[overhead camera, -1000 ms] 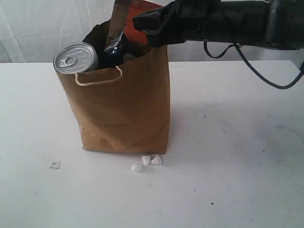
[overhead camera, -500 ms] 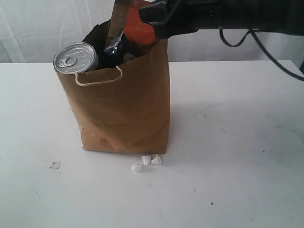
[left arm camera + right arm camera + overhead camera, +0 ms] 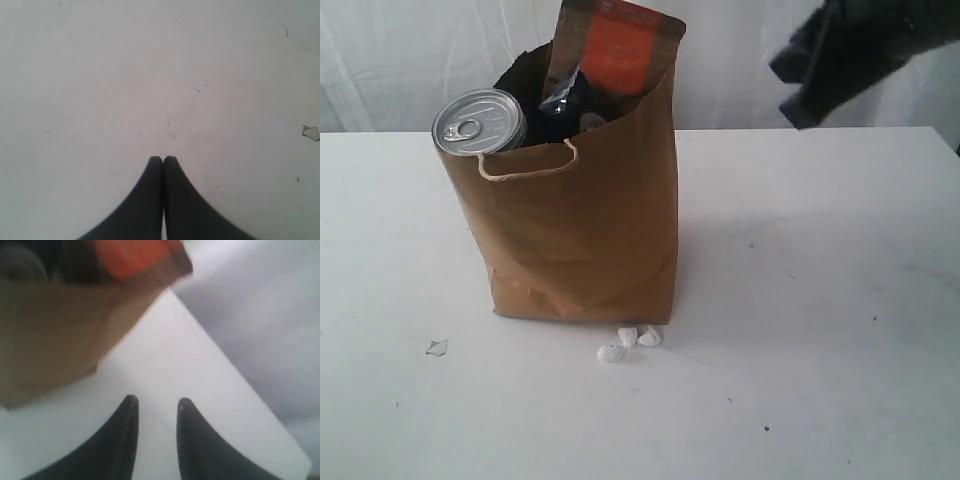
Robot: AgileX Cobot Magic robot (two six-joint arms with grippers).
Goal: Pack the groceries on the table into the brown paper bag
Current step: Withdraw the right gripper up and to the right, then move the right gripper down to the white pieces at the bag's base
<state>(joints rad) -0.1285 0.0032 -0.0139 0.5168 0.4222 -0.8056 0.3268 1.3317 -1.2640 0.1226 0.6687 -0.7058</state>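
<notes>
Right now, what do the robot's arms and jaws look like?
Both are plain black. The left gripper has two smooth jaws that curve in to narrow, rounded tips; the right gripper has the same horn-like shape. The right arm is a blurry dark bulk. No markings or cables show.

This looks like a lab-style robot test setup. A wide, plain white table (image 3: 840, 330) (faintly scuffed and specked) stands against a pale draped curtain (image 3: 400, 60) that fills the background. A dark robot arm (image 3: 850, 55), blurred, hangs above the table's far right. The props on the table are a filled brown paper bag (image 3: 580, 230) and a few white crumbs (image 3: 625, 342) beside its base.
</notes>
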